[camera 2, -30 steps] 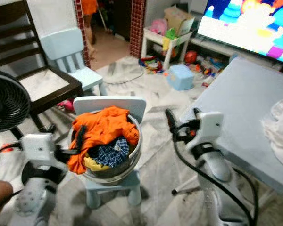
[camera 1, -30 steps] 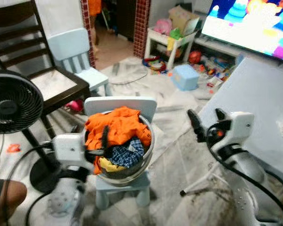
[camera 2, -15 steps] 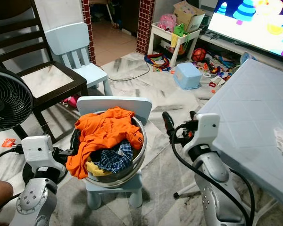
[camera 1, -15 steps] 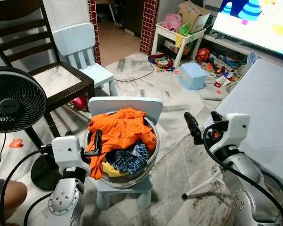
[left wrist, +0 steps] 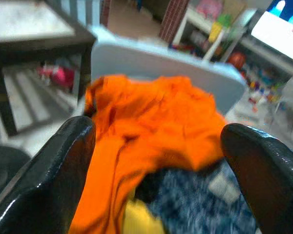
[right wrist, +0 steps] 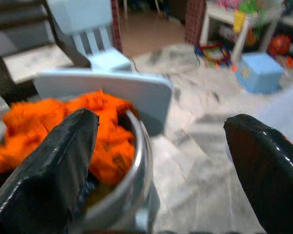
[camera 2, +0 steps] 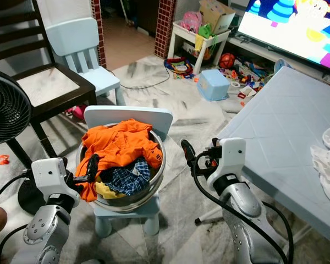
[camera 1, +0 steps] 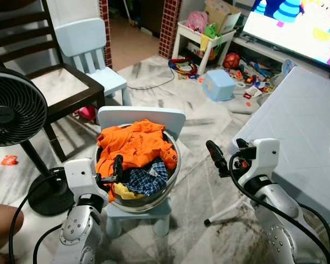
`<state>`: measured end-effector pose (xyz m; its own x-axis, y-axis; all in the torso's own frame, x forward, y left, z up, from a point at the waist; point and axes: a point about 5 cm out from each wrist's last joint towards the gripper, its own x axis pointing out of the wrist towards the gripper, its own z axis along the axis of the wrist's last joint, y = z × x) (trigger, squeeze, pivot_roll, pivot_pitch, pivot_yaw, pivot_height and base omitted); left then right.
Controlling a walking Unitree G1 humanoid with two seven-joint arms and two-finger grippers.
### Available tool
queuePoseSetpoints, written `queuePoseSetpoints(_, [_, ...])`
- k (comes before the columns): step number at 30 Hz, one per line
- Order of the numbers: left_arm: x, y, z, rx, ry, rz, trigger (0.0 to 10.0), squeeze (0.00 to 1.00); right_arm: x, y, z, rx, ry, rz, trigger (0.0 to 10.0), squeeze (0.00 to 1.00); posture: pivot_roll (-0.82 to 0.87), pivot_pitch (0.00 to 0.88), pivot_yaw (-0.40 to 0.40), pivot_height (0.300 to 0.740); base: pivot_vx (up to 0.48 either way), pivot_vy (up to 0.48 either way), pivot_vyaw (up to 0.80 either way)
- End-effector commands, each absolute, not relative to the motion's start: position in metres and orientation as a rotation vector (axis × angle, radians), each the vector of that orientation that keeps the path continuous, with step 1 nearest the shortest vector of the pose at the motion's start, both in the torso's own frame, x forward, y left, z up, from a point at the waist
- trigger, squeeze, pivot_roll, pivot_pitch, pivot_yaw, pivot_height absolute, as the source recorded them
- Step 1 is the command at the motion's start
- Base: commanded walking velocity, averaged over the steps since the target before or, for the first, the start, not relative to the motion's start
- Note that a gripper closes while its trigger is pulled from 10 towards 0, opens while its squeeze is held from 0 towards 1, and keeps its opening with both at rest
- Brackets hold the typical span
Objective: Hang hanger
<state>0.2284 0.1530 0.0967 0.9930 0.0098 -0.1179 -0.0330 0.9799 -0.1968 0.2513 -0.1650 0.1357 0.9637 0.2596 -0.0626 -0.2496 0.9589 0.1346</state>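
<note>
While spread, right tool (right wrist: 156, 161) frames steel basin (right wrist: 136, 161).

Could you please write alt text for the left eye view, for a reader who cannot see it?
A metal basin heaped with an orange garment and other clothes sits on a small pale blue chair, with the left gripper at its near rim and the right gripper raised beside it, jaws open. A black fan stands to the left, a pale table to the right.
</note>
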Motion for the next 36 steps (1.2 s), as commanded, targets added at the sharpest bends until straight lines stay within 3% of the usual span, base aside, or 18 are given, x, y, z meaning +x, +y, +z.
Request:
queuePoseSetpoints(1, [0.224, 0.149, 0.097, -0.203, 0.131, 0.023, 10.0, 0.00, 0.246, -0.173, 0.135, 0.112, 0.095, 0.224, 10.0, 0.00, 0.05, 0.212, -0.164, 0.740, 0.000, 0.000, 0.00])
queuePoseSetpoints(8, [0.218, 0.152, 0.095, -0.173, 0.159, 0.035, 10.0, 0.00, 0.231, -0.175, 0.128, 0.095, 0.167, 0.217, 10.0, 0.00, 0.03, 0.305, -0.189, 0.740, 0.000, 0.000, 0.00])
queuePoseSetpoints(14, [0.224, 0.166, 0.096, -0.128, 0.162, 0.105, 10.0, 0.00, 0.227, -0.178, 0.126, 0.093, 0.182, 0.210, 10.0, 0.00, 0.03, 0.321, -0.190, 0.740, 0.000, 0.000, 0.00])
queuePoseSetpoints(18, [0.235, 0.175, 0.088, -0.106, 0.227, 0.121, 10.0, 0.00, 0.228, -0.178, 0.129, 0.091, 0.187, 0.216, 10.0, 0.00, 0.03, 0.321, -0.191, 0.740, 0.000, 0.000, 0.00])
queuePoseSetpoints(25, [0.263, 0.165, 0.074, -0.118, 0.290, 0.014, 10.0, 0.00, 0.233, -0.177, 0.135, 0.090, 0.171, 0.213, 10.0, 0.00, -0.01, 0.321, -0.185, 0.740, 0.000, 0.000, 0.00])
queuePoseSetpoints(26, [0.267, 0.163, 0.070, -0.124, 0.310, 0.004, 5.4, 0.00, 0.233, -0.177, 0.136, 0.090, 0.169, 0.212, 10.0, 0.00, -0.02, 0.319, -0.182, 0.740, 0.000, 0.000, 0.00])
queuePoseSetpoints(27, [0.270, 0.161, 0.067, -0.127, 0.323, -0.002, 5.4, 0.00, 0.233, -0.177, 0.137, 0.090, 0.167, 0.212, 10.0, 0.00, -0.02, 0.319, -0.181, 0.740, 0.000, 0.000, 0.00])
queuePoseSetpoints(28, [0.272, 0.161, 0.065, -0.127, 0.329, -0.005, 1.3, 0.00, 0.232, -0.177, 0.137, 0.089, 0.167, 0.211, 10.0, 0.00, -0.03, 0.319, -0.179, 0.740, 0.000, 0.000, 0.00])
queuePoseSetpoints(29, [0.273, 0.159, 0.062, -0.119, 0.340, -0.019, 0.0, 0.00, 0.231, -0.179, 0.138, 0.086, 0.165, 0.205, 10.0, 0.00, -0.03, 0.318, -0.173, 0.740, 0.000, 0.000, 0.00])
queuePoseSetpoints(36, [0.268, 0.160, 0.054, -0.109, 0.379, -0.021, 0.0, 0.00, 0.230, -0.184, 0.136, 0.081, 0.171, 0.182, 10.0, 0.00, -0.02, 0.320, -0.163, 0.740, 0.000, 0.000, 0.00])
